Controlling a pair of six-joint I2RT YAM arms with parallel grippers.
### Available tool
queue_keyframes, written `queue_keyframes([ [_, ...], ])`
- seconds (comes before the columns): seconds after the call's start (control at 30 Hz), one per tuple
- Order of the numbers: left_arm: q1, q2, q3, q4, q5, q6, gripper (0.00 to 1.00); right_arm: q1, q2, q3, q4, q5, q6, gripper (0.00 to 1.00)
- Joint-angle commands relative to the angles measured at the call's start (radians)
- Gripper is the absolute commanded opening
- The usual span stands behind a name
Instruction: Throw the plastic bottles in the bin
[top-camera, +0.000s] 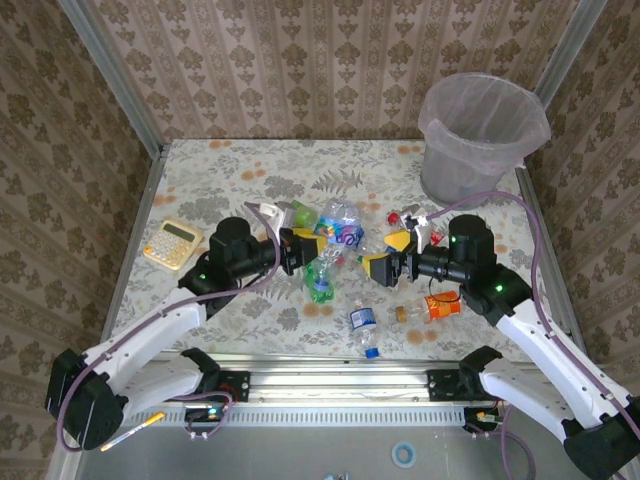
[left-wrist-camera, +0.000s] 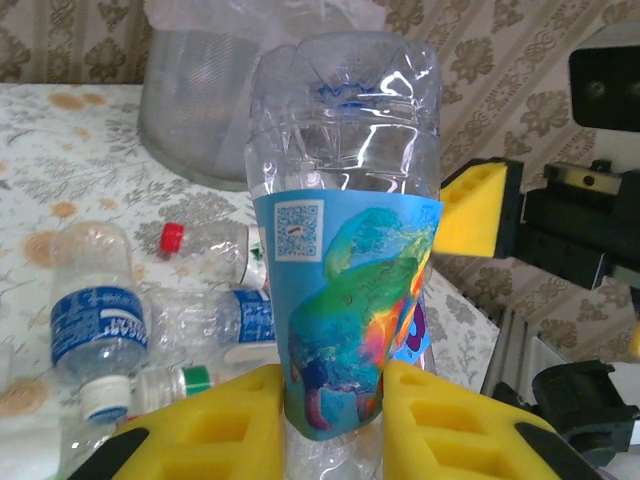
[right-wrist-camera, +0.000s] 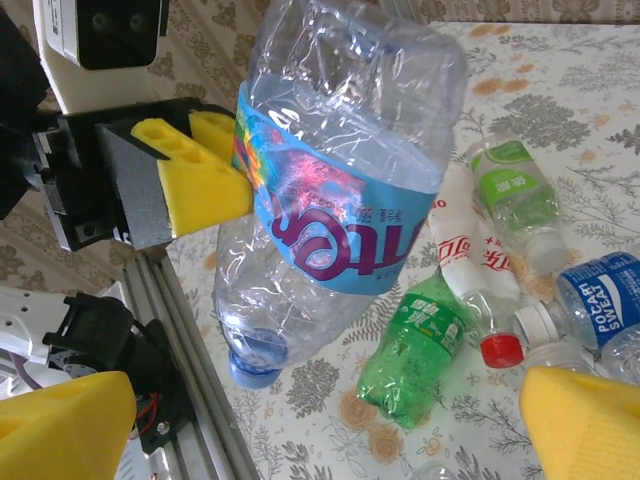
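Observation:
My left gripper (top-camera: 309, 250) (left-wrist-camera: 335, 420) is shut on a large clear bottle (top-camera: 342, 230) (left-wrist-camera: 345, 230) (right-wrist-camera: 340, 190) with a blue and multicoloured label, held off the table with its blue cap end low. My right gripper (top-camera: 388, 255) (right-wrist-camera: 320, 430) stands open just right of that bottle, its yellow pads apart and nothing between them. Several more plastic bottles lie on the table: a green one (top-camera: 318, 282) (right-wrist-camera: 425, 345), a red-capped one (right-wrist-camera: 465, 260), a blue-labelled one (top-camera: 365, 325) and an orange one (top-camera: 442, 305). The grey bin (top-camera: 480, 135) (left-wrist-camera: 190, 110) stands at the far right corner.
A yellow calculator (top-camera: 172, 243) lies at the left of the table. The metal rail (top-camera: 330, 375) runs along the near edge. Patterned walls close the table on three sides. Loose bottles (left-wrist-camera: 100, 320) crowd the middle of the flowered cloth.

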Motion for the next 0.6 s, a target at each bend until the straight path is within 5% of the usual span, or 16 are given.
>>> queue_keyframes([
  [0.0,-0.012,0.030,0.039,0.099,0.045,-0.012,0.25,0.003,0.006,-0.019,0.075,-0.010,0.034,1.00],
  [0.57,-0.045,0.108,0.022,0.242,0.087,-0.064,0.25,-0.045,0.182,-0.041,0.378,-0.117,0.106,1.00],
])
